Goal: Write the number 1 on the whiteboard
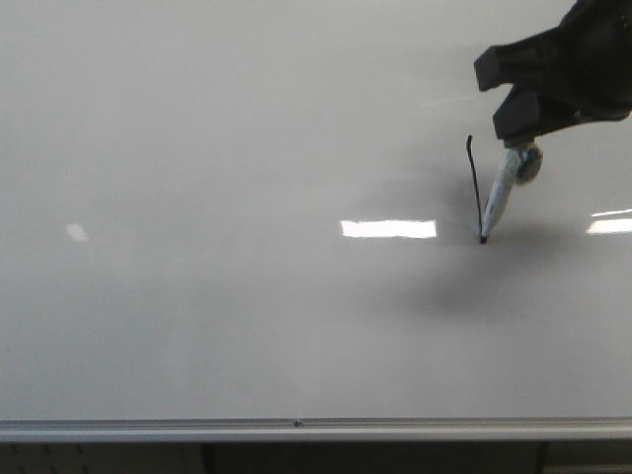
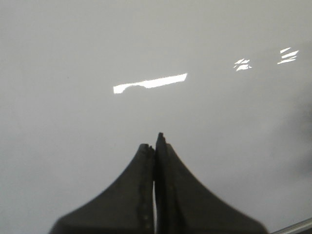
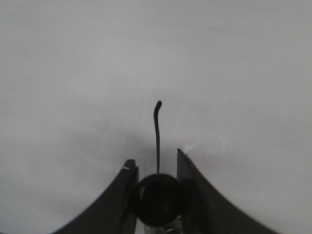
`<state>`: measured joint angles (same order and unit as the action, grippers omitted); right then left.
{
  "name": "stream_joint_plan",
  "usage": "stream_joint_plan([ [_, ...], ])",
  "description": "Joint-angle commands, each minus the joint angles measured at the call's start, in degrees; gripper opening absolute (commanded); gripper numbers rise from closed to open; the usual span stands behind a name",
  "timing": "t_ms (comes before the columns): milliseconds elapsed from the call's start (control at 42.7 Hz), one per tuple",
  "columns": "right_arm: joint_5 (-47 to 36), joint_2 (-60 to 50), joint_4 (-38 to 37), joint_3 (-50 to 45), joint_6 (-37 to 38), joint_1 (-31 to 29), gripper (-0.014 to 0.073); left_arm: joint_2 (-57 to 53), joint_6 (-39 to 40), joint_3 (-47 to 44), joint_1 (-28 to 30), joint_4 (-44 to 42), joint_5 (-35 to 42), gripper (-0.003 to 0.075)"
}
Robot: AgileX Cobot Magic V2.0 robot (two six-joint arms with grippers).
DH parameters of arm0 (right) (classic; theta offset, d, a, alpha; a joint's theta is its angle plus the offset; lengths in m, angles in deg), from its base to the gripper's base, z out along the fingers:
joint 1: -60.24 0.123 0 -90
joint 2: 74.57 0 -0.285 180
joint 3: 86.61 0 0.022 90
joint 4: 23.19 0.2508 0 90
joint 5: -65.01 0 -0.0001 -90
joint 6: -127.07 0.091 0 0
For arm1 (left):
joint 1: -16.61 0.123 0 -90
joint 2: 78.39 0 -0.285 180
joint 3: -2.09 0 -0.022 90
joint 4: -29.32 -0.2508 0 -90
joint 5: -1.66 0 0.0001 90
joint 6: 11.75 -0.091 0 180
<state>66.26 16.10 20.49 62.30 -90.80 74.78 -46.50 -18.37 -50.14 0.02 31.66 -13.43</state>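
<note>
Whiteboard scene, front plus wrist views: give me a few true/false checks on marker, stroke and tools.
1. The right tool grips the marker. True.
2. The marker tip sits at the stroke's top hook. False: it is at the lower end of the number 1.
3. The left tool is wide open. False: its jaws are shut, holding nothing.
4. A silver rail edges the whiteboard bottom. True.

- I see the whiteboard [image 1: 197, 148] bare to the left of and below the stroke; nothing stands in that area.
- At the board's right side, my right gripper [image 1: 520, 126] and its marker [image 1: 499, 202] occupy the space just beside the number 1 [image 1: 474, 188].
- The silver rail [image 1: 296, 429] bounds the board's bottom edge.
</note>
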Motion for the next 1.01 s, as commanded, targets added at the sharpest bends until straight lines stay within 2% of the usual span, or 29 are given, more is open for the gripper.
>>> stream_joint_plan([
  [0, -1.6, 0.8, 0.0, 1.9, -0.3, -0.2, -0.0060, 0.3, 0.6, 1.5, 0.1, 0.1, 5.1, -0.0020],
  [141, 3.1, 0.4, 0.0, 1.9, -0.3, -0.2, -0.0060, 0.3, 0.6, 1.5, 0.1, 0.1, 5.1, -0.0020],
  [422, 8.7, -14.4, 0.0, 2.1, -0.3, -0.2, -0.0060, 0.3, 0.6, 1.5, 0.1, 0.1, 5.1, -0.0020],
  [609, 17.5, -21.8, 0.0, 4.3, -0.3, -0.2, -0.0060, 0.3, 0.6, 1.5, 0.1, 0.1, 5.5, -0.0020],
  [773, 26.2, -22.9, 0.0, 7.5, -0.3, -0.2, -0.0060, 0.3, 0.6, 1.5, 0.1, 0.1, 5.6, -0.0020],
  [984, 30.1, -22.8, 0.2, 8.5, -0.3, -0.2, -0.0060, 0.6, 0.6, 1.5, 0.0, 0.6, 5.2, -0.0020],
])
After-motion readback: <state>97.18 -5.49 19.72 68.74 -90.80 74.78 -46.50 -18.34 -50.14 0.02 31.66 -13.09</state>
